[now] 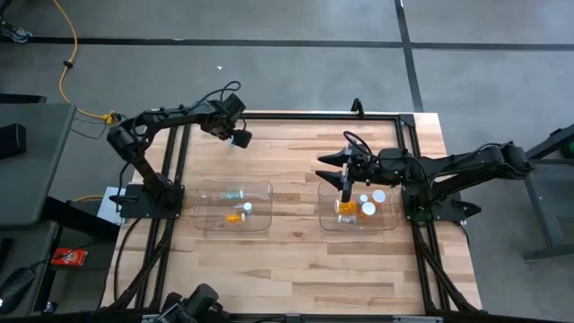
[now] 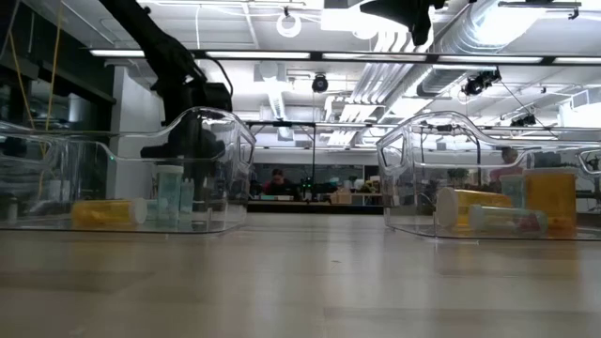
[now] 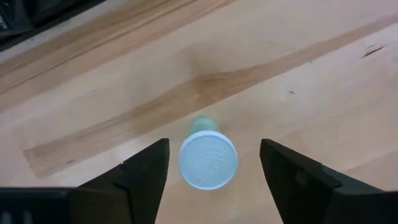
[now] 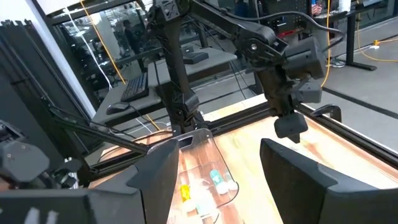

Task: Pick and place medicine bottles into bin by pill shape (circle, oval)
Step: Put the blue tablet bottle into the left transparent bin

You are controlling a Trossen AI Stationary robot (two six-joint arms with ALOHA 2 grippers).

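Pale teal medicine bottle (image 3: 208, 157) upright on table (image 3: 298, 74) near far edge, between spread fingers of left gripper (image 3: 211, 171), untouched. Right gripper (image 1: 344, 190) open above right bin (image 1: 387, 218).

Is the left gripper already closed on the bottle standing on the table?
No. In the left wrist view the bottle stands between the open jaws of the left gripper, with a clear gap on each side.

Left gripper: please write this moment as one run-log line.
left gripper: open, astride upright pale bottle | right gripper: open, empty, above right bin
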